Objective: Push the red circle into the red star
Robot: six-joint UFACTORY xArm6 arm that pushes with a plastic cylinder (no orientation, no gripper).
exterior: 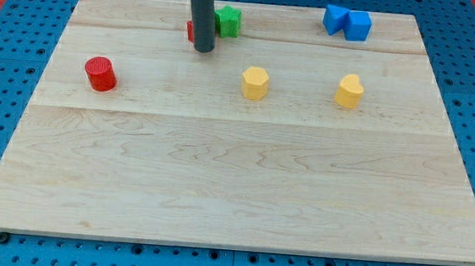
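The red circle (pixel 100 73) stands at the view's left on the wooden board. The red star (pixel 191 31) is mostly hidden behind my rod at the view's top middle; only a red sliver shows at the rod's left side. My tip (pixel 202 50) rests on the board just in front of the red star, well to the right of and above the red circle. A green block (pixel 228 21) sits right next to the rod, on its right.
A yellow hexagon-like block (pixel 255 83) and a yellow heart-like block (pixel 349 91) stand in the middle row. Two blue blocks (pixel 347 23) touch each other at the view's top right. The board's edges (pixel 27 108) border a blue pegboard.
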